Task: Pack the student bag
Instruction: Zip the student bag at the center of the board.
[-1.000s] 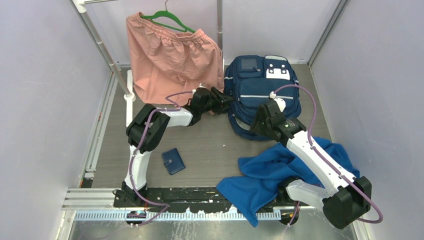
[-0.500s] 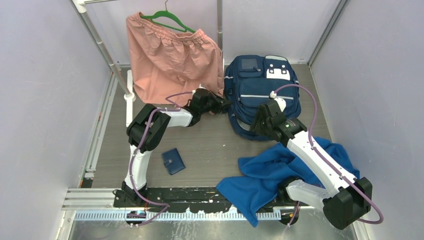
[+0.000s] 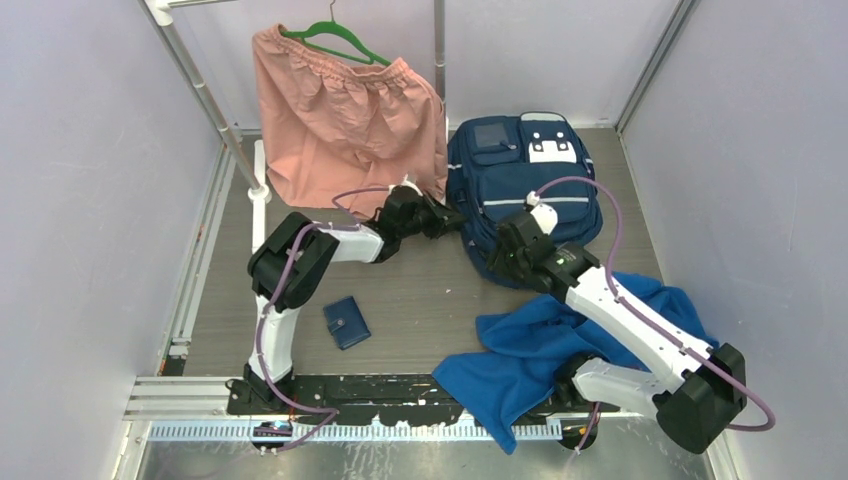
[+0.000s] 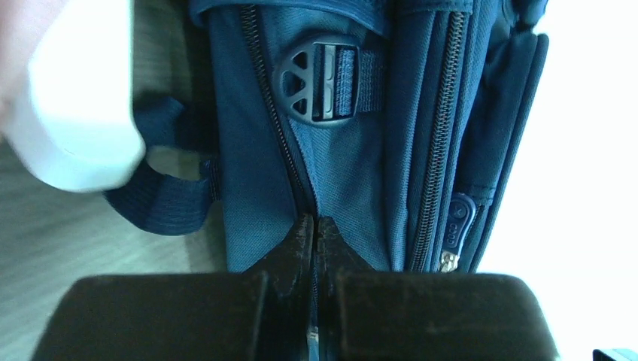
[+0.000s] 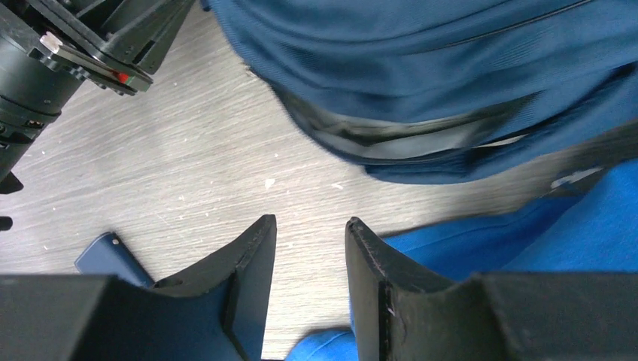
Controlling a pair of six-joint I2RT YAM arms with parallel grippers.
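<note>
The student bag (image 3: 525,185), navy with thin white stripes, lies flat at the back right of the table. My left gripper (image 3: 455,218) is at its left side. In the left wrist view the jaws (image 4: 314,226) are pressed together on the bag's zipper line (image 4: 301,188), below a round buckle (image 4: 312,83). My right gripper (image 3: 495,262) hovers at the bag's near edge. In the right wrist view it (image 5: 310,223) stands open over bare table, with nothing between the fingers. The bag (image 5: 421,53) is just beyond it.
A royal-blue cloth (image 3: 530,350) lies under the right arm and reaches the right fingers (image 5: 391,278). A small navy wallet (image 3: 346,322) sits front left. Pink shorts (image 3: 340,110) hang on a green hanger from a rack just left of the bag.
My left gripper closed on the bag's left side. The bag's far end shifted slightly. My right gripper drew back toward the near edge and its jaws narrowed a little.
</note>
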